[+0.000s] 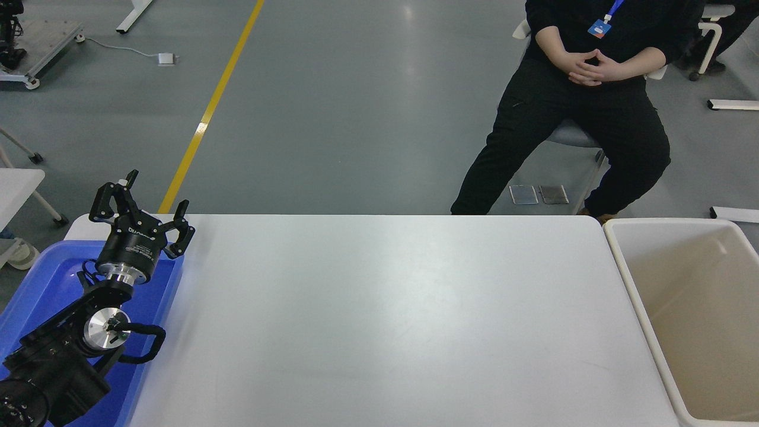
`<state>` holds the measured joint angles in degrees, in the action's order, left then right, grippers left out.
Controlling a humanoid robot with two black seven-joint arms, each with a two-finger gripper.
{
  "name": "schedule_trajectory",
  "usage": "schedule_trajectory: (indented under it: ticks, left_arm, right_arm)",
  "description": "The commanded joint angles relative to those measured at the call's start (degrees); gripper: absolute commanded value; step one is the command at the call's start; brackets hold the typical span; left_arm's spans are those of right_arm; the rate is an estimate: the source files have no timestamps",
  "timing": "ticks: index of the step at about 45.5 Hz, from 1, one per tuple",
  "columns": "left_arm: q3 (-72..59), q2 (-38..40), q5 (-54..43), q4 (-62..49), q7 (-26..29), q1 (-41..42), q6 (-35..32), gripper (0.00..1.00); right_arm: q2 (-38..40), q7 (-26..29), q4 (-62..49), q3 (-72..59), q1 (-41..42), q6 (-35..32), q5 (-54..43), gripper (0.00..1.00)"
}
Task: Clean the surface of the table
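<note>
Blue tray (35,284) at 9 o'clock, overlapping table's left edge; beige bin (628,279) at 3 o'clock, butted vs right edge, inside looks bare. Seated person (593,112) at 1 o'clock past far edge, hands clasped (587,66), well apart from tabletop. Table surface (385,320) fills centre, white, matte, rounded far corners, wide open room btwn tray & bin. Left gripper (145,204) at 9–10 o'clock over tray's far end, by table's far-left corner; jaws spread wide, gripping nothing. Right arm out of view.
</note>
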<state>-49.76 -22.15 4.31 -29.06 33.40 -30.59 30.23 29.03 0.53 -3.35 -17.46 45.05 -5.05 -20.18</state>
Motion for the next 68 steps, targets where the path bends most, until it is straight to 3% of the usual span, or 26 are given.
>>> schedule_trajectory:
  ticks: [1,28,68]
  left_arm:
    - [0.02,0.0,0.0,0.05,0.0,0.0,0.0,1.0]
    - [0.02,0.0,0.0,0.05,0.0,0.0,0.0,1.0]
    - [0.02,0.0,0.0,0.05,0.0,0.0,0.0,1.0]
  right_arm:
    - [-5.12,0.7,0.19,1.46,-4.44,2.85,0.14,0.0]
    - [-12.15,0.61,0.28,2.69,-7.78,4.7,0.06,0.0]
    - [-12.86,0.61,0.19,2.78,-7.7,4.79,0.05,0.0]
